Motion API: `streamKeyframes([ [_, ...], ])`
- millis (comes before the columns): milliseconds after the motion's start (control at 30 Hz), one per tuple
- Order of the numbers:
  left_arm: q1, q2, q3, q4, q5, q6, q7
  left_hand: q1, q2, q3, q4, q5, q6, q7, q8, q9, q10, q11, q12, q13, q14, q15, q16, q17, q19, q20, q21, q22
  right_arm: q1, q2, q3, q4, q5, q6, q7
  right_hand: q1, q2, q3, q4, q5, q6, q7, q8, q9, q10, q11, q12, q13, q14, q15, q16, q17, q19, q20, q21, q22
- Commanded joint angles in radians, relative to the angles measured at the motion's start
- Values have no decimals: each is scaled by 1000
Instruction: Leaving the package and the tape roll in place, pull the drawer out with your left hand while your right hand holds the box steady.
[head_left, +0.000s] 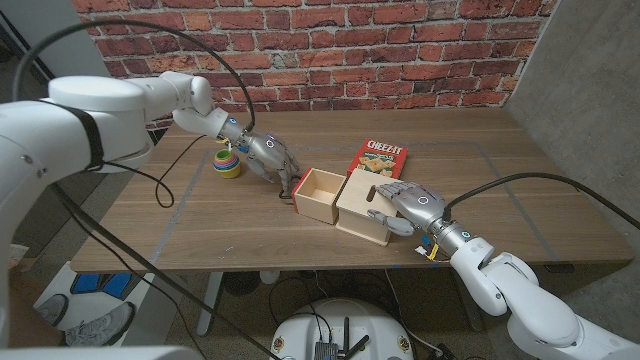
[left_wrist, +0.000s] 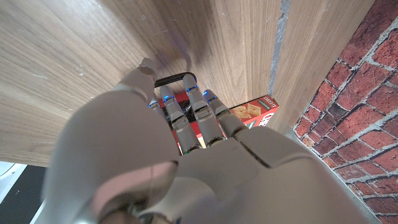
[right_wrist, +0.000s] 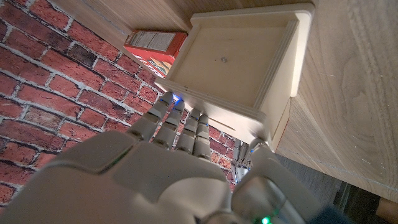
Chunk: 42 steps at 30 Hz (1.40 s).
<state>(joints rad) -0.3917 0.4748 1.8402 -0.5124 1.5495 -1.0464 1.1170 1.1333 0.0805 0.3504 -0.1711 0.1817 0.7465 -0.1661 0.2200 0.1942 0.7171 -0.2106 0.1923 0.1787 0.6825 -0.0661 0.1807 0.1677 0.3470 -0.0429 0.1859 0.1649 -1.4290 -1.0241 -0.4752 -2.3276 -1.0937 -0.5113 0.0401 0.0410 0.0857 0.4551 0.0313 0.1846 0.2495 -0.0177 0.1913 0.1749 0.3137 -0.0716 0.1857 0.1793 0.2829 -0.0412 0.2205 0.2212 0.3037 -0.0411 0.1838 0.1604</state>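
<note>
- Centrally on the wooden table (head_left: 200, 215) sat the box (head_left: 362, 206), with its drawer (head_left: 318, 194) pulled out on the side toward the robot's left, open top showing an empty inside.
- The left hand (head_left: 274, 158) reached down at the drawer's outer end, fingers (left_wrist: 186, 112) curled around the black handle (left_wrist: 171, 79), gripping it.
- The right hand (head_left: 408, 206) lay on top of the box, fingers spread over the lid and pressing it, clamped on nothing.
- A red Cheez-It package (head_left: 379, 159) lay just beyond the box, toward the table's far edge.
- The tape roll (head_left: 229, 162) stood beside the left hand, toward the far left corner.
</note>
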Motion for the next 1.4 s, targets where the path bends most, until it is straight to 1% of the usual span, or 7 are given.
streamKeyframes([
  [33,-13,10,9,-5,0,10,0,8,5,2,0,4,3,-2,0,0,7,0,-2,3,8,-171,-1,2,9,-156,4,4,1,3,-2,5,-7,-3,-6,3,36,5,-4,-1,8,0,-1,3,12,2,3,4,-5,-40,5,3,9,-62,4,5],
  [533,-20,20,8,-14,-16,12,0,7,7,4,1,4,3,-3,-1,1,9,0,-2,4,10,-171,-2,1,9,-157,5,4,2,4,-2,9,-9,-4,-13,5,37,5,-8,-2,9,0,-1,3,11,1,3,4,-7,-40,6,5,12,-62,5,5],
  [833,-20,13,-3,-4,-33,8,0,3,-5,1,-1,3,-17,1,-11,1,-9,-1,-9,3,-7,-169,-10,-1,10,-158,5,4,2,10,-5,11,-12,-9,-16,6,37,5,-10,-2,9,0,-1,3,11,1,2,4,-9,-39,6,6,12,-60,4,5],
  [933,-18,12,-7,3,-41,2,0,-2,-13,-5,1,2,-30,1,-16,1,-22,0,-12,3,-20,-169,-11,-1,10,-159,4,4,3,11,-6,10,-13,-10,-12,8,38,6,-12,-2,10,0,-1,3,10,0,2,4,-9,-40,7,7,12,-60,4,5],
  [1000,-16,13,-12,6,-48,0,0,-9,-20,-11,3,2,-65,0,-27,1,-56,0,-18,2,-45,-168,-14,-1,13,-160,5,5,3,12,-7,9,-14,-12,-10,9,39,6,-13,-2,10,0,-1,3,11,1,2,4,-9,-39,7,7,13,-60,4,5],
  [1200,-15,9,-16,20,-59,-15,0,-35,-43,-37,9,1,-123,-1,-33,3,-124,1,-20,1,-106,-163,-14,0,14,-162,4,4,8,12,-7,10,-12,-9,-7,12,40,7,-16,-2,11,-1,-1,3,12,0,2,4,-8,-40,8,8,14,-59,4,5],
  [1400,-19,6,-13,40,-72,-39,0,-59,-44,-52,19,0,-135,0,-31,3,-136,1,-16,1,-130,-159,-11,1,15,-162,4,5,12,11,-6,11,-5,-3,-7,13,40,7,-19,-3,12,0,-1,3,12,0,2,4,-9,-40,8,8,15,-58,4,5],
])
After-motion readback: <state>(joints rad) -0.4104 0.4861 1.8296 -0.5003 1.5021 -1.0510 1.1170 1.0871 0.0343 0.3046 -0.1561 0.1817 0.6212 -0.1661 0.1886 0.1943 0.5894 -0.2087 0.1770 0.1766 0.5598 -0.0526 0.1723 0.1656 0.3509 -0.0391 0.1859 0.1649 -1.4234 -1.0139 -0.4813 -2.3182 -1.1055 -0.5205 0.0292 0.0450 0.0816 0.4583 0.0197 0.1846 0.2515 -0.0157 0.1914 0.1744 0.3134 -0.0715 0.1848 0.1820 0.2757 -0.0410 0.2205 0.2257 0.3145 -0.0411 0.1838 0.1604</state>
